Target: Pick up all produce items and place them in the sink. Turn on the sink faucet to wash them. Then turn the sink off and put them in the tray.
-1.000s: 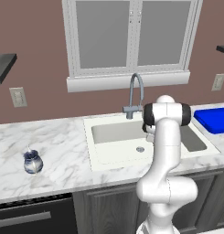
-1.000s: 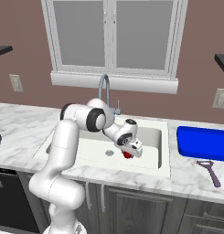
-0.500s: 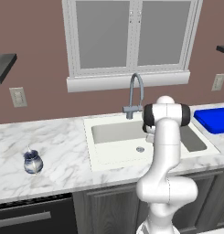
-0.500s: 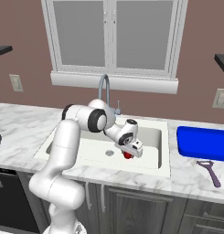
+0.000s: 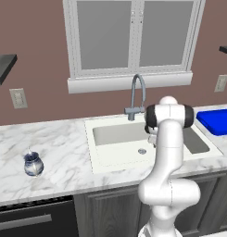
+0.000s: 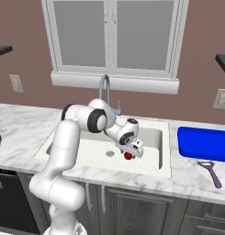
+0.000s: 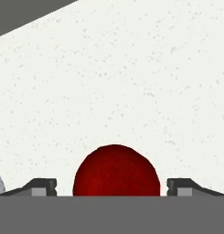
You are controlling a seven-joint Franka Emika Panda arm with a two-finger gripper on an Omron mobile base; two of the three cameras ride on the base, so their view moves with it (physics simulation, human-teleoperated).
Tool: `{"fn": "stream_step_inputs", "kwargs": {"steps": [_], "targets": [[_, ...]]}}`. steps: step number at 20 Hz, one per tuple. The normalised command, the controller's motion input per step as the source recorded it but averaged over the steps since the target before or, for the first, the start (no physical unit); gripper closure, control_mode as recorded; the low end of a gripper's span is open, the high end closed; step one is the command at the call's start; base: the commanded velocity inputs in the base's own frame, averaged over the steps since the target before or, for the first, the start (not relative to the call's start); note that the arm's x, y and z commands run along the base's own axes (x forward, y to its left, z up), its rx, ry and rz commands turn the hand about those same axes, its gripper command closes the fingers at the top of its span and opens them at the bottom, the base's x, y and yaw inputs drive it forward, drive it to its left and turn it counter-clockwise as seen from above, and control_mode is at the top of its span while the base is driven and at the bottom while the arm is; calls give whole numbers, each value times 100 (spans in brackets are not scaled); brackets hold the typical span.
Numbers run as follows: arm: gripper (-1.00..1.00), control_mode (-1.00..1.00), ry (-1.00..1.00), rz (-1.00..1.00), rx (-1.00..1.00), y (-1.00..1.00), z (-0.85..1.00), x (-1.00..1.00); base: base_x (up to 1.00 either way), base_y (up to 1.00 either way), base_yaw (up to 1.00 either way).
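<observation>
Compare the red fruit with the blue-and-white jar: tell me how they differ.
The red fruit is plain glossy red; the jar is blue and white.
The fruit sits down in the sink; the jar stands up on the marble counter, far to its left.
The fruit lies between the fingers of the open hand; the jar stands alone.
Both are small and rounded.

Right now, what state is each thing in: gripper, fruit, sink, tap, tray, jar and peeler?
Gripper: open, low in the sink, fingers clear of the fruit on both sides.
Red fruit: in the basin between the fingers, not gripped.
Sink: no water visible.
Tap: no stream visible.
Blue tray: on the counter beside the sink.
Jar: upright on the counter.
Peeler: lying flat by the tray.
</observation>
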Motion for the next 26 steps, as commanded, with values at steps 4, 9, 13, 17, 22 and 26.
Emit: {"fn": "stream_step_inputs", "kwargs": {"steps": [4,9,13,17,22,26], "targets": [[-100,-100,-4,0,-4,1,34,-19,0,0,0],[-100,-100,-6,0,-6,2,49,-24,0,0,0],[-100,-100,-9,0,-6,7,54,-28,0,0,0],[-100,-100,-8,2,-4,11,63,-28,0,0,0],[-100,-100,-10,3,-3,5,62,-31,0,0,0],[-100,-100,-10,0,-2,1,82,-33,0,0,0]]}}
